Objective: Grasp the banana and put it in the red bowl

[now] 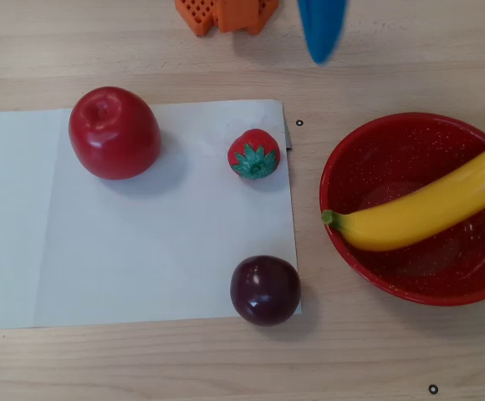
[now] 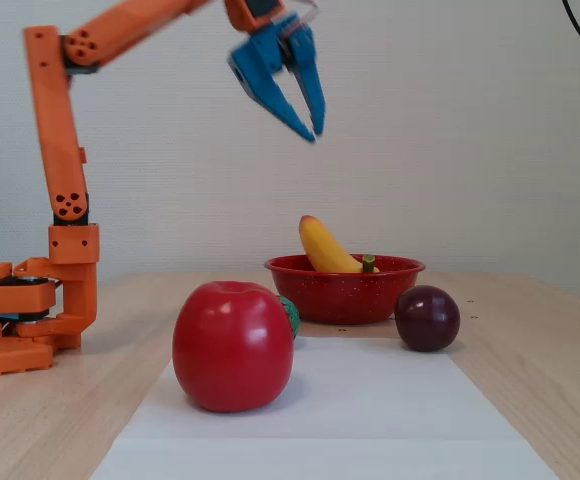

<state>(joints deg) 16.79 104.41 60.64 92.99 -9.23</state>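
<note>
Pale wood-grain counter [image 1: 142, 368], white paper sheet [image 1: 142, 251] spread at 9 o'clock in the overhead view, red bowl [image 1: 368, 276] resting on bare wood at 3 o'clock, orange arm base [image 1: 226, 12] at 12 o'clock, dark plum [image 1: 265, 290] straddling the sheet's lower right corner
</note>
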